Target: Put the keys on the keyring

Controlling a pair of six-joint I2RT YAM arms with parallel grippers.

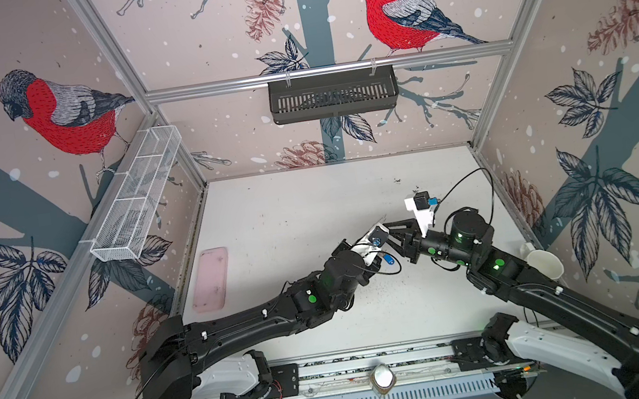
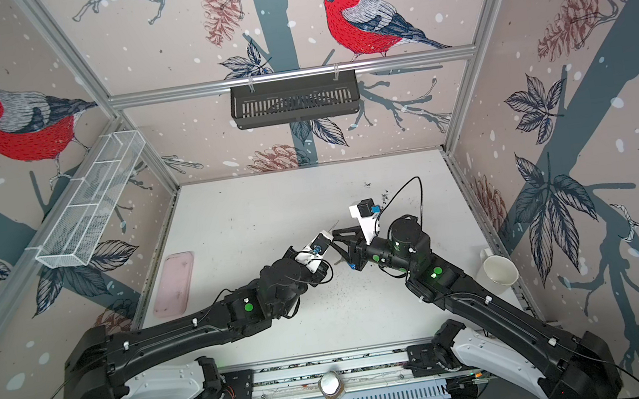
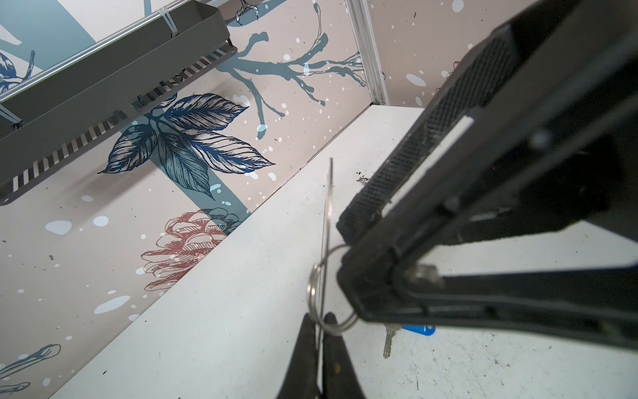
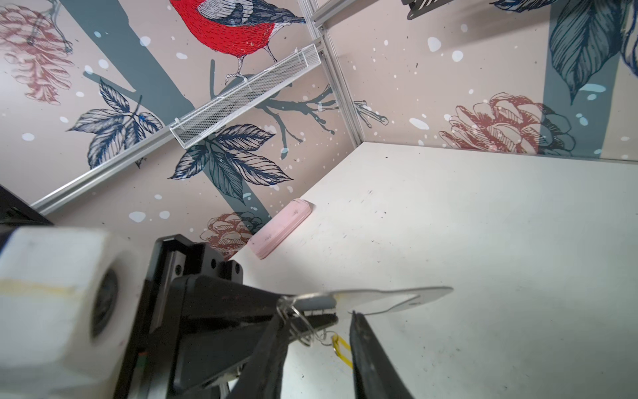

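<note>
A scuffed white table (image 1: 294, 212) carries a pink tray (image 1: 211, 280) at left and a white mug (image 1: 544, 265) at right, well apart

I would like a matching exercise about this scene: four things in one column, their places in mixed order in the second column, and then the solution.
Things:
1. keyring
2. pink tray
3. white mug
4. black basket

Places:
A. hangs from the back rail
B. lies on the left part of the table
C. clamped in the left pincer
D. at the table's right edge

Pairs: 1-C, 2-B, 3-D, 4-A
</note>
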